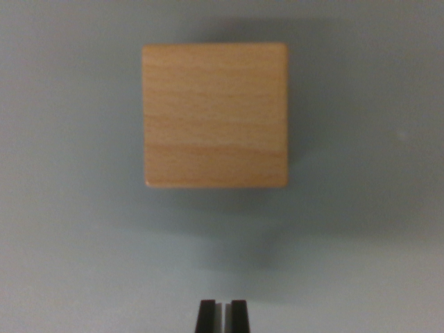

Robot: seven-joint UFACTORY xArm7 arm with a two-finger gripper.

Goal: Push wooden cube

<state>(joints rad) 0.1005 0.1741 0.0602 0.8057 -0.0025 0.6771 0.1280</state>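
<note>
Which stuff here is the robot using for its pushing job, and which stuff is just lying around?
For the job:
- wooden cube, sitting flat on the surface
- gripper, at the bottom edge of the wrist view, jaws nearly together, apart from the cube

Just there:
- plain grey tabletop under everything
- nothing else is lying about in this view

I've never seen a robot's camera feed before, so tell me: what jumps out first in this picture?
The eye goes straight to the wooden cube, a pale block with visible grain sitting a little above the middle of the wrist view on a plain grey-blue surface. Next you notice the gripper at the bottom edge: two dark fingertips almost together with only a thin slit between them, apart from the cube and roughly in line with it.
</note>
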